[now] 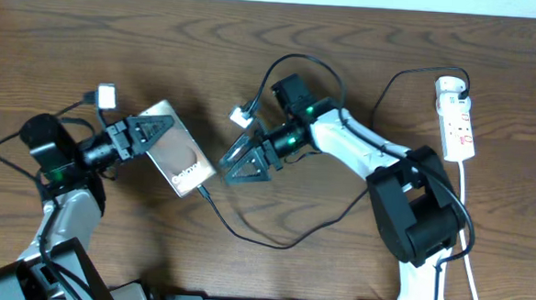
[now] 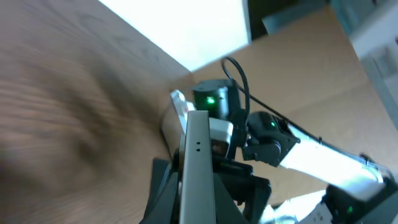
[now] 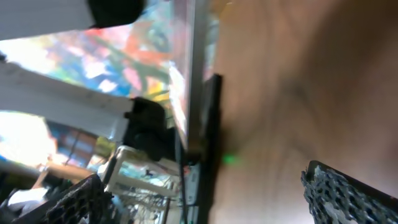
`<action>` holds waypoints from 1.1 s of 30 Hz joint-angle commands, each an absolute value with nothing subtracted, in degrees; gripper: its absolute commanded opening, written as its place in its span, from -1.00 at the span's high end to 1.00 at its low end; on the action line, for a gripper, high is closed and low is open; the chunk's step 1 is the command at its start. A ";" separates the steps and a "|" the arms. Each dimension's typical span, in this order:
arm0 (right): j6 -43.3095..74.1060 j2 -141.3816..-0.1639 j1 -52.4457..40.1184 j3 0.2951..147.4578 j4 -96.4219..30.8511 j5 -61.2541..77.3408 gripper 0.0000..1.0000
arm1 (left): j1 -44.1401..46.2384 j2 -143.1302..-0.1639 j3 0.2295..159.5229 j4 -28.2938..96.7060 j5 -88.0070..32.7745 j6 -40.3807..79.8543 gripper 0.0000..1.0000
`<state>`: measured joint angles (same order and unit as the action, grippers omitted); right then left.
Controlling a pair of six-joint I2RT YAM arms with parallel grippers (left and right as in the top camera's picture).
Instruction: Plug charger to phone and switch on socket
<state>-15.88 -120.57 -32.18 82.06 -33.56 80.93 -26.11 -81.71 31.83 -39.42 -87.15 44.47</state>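
Pinching the phone (image 1: pixel 183 164) near its left end, the left gripper (image 1: pixel 158 137) has both fingers pressed against the slab. From the left wrist the phone shows edge-on between them. It sits slanted over the table (image 1: pixel 72 39), with its white lettering toward the lower right end. It is held clear of the wood.

The right gripper (image 1: pixel 233 164) stands just beside that end, its fingers (image 3: pixel 348 193) spread wide and holding nothing.

The charger (image 1: pixel 281 246) meets the phone's lower right end, but the tip is too small to judge as seated. From there the thin black cable sags toward the near edge, passes under the right arm and climbs to the rounded far end of the socket (image 1: pixel 458 123).

The socket lies at the table's right side, well apart from the phone, with its white cord (image 1: pixel 463 183) trailing toward the near edge. Switch position is not readable.
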 commanded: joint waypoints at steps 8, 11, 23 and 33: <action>-5.54 -120.22 -26.81 82.83 -33.93 66.89 -0.99 | -28.21 -81.67 32.34 -4.19 -69.49 18.11 0.85; -4.91 -120.22 -26.70 82.83 -34.39 64.49 -0.98 | -28.21 -81.67 32.34 6.35 -60.49 12.49 0.85; -4.75 -120.22 -26.72 82.83 -35.18 61.58 -0.99 | -28.21 -81.78 31.90 12.05 -49.45 10.31 0.85; -4.78 -120.22 -26.72 82.83 -35.44 60.93 -0.98 | -28.21 -87.59 31.86 11.40 -44.27 14.96 0.85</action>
<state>-4.97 -120.57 -26.79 82.06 -35.20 61.01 -28.08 -84.95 31.53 11.70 -46.28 14.09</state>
